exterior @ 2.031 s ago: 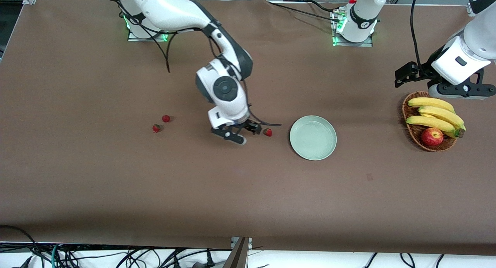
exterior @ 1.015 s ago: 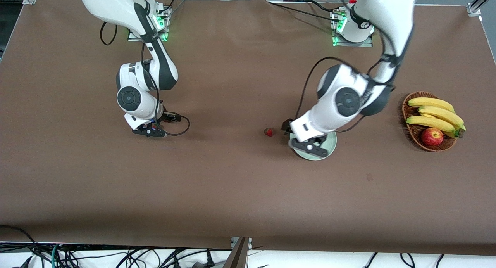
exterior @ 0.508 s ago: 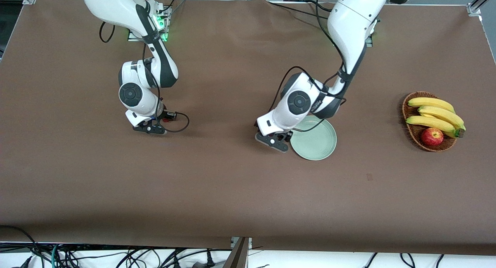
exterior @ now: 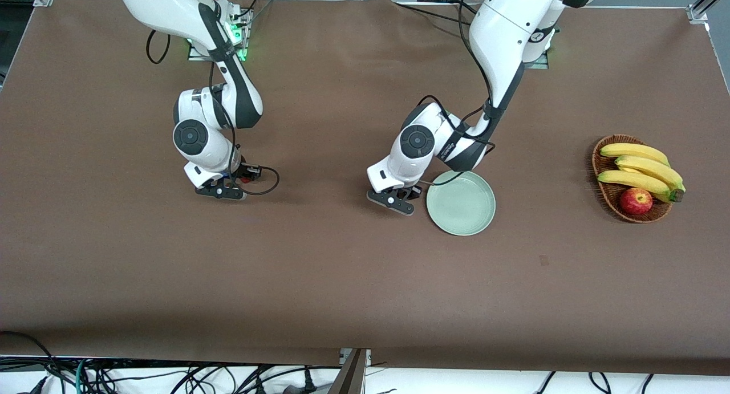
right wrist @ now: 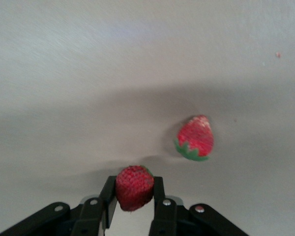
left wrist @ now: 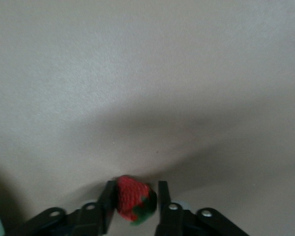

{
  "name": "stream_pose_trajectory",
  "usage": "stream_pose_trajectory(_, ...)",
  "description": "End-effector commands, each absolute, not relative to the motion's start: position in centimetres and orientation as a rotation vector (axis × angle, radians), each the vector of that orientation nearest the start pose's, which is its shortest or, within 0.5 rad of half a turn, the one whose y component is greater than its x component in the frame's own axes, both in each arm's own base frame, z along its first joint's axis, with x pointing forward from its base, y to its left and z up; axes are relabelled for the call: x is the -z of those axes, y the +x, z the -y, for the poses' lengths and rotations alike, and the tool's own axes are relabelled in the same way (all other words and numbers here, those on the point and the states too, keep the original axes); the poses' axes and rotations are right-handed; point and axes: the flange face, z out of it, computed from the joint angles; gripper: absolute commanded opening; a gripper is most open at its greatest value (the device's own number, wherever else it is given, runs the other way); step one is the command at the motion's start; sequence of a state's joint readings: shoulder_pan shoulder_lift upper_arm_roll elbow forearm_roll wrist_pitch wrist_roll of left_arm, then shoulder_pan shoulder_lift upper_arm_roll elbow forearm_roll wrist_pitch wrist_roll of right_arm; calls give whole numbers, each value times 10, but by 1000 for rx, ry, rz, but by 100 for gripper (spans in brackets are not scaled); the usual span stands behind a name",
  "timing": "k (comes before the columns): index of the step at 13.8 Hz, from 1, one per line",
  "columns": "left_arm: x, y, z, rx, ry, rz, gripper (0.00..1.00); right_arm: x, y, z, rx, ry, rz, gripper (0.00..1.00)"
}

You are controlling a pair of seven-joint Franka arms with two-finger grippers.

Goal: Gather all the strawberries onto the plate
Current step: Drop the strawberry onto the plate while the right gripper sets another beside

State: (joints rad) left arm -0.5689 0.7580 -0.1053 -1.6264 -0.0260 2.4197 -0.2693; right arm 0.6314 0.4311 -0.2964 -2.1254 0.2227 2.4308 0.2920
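My left gripper (exterior: 392, 199) is down on the table beside the pale mint-green plate (exterior: 462, 204), on the side toward the right arm's end. In the left wrist view its fingers (left wrist: 135, 197) are closed on a red strawberry (left wrist: 130, 196) with a green top. My right gripper (exterior: 222, 190) is low on the table toward the right arm's end. In the right wrist view it (right wrist: 134, 195) grips a second strawberry (right wrist: 133, 191). A third strawberry (right wrist: 195, 138) lies loose on the table close by. The plate holds nothing.
A brown woven basket (exterior: 600, 154) with bananas (exterior: 641, 169) and a red apple (exterior: 636, 200) stands at the left arm's end of the table. Brown cloth covers the table.
The left gripper has swung down from near the basket to the strawberry beside the plate and now has its fingers around it. The right gripper has moved across the table to its two strawberries.
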Motion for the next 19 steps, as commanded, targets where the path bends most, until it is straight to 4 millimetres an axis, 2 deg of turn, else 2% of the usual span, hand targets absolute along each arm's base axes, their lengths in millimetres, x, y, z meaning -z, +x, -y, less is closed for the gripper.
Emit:
stream_pose_trajectory(1,-179,544,427,-6,-3164,-560,15,-240,548,-219,-162,-3073,-195,18)
stream_pose_trajectory(2,-183,546,425,-12,-3163,-553,8,-256,557,-232,-162,-3039,-234,18)
stream_pose_trajectory(3,-200,553,418,-26,-3158,-537,8,-266,564,-243,-166,-3027,-260,18)
stream_pose_trajectory(5,-255,574,388,-132,-3120,-471,9,-288,577,-273,-115,-3006,-305,18)
stream_pose_trajectory(6,-275,586,365,-192,-3108,-419,10,-296,581,-293,-112,-2985,-320,18)
stream_pose_trajectory(7,-291,596,346,-230,-3099,-387,10,-299,586,-311,-117,-2943,-373,18)
stream_pose_trajectory(9,-306,613,310,-281,-3084,-487,10,-297,594,-350,-144,-2848,-495,18)
stream_pose_trajectory(10,-307,622,282,-310,-3073,-591,10,-292,594,-375,-162,-2809,-553,18)
stream_pose_trajectory(11,-300,632,258,-324,-3057,-712,11,-287,593,-403,-182,-2780,-599,18)
stream_pose_trajectory(12,-287,638,242,-338,-3036,-847,12,-283,593,-432,-168,-2735,-647,19)
stream_pose_trajectory(13,-269,641,236,-341,-3015,-939,13,-281,593,-455,-141,-2683,-711,19)
stream_pose_trajectory(15,-236,641,212,-300,-3020,-991,14,-273,579,-503,-88,-2575,-820,19)
stream_pose_trajectory(16,-225,636,212,-266,-3022,-1007,24,-272,574,-523,-52,-2513,-867,19)
stream_pose_trajectory(17,-220,633,214,-249,-3021,-1014,24,-272,569,-538,-34,-2460,-915,20)
stream_pose_trajectory(18,-220,633,215,-249,-3023,-1009,40,-270,561,-553,-26,-2421,-946,20)
stream_pose_trajectory(19,-220,632,216,-249,-3022,-1009,85,-272,561,-555,-14,-2410,-947,21)
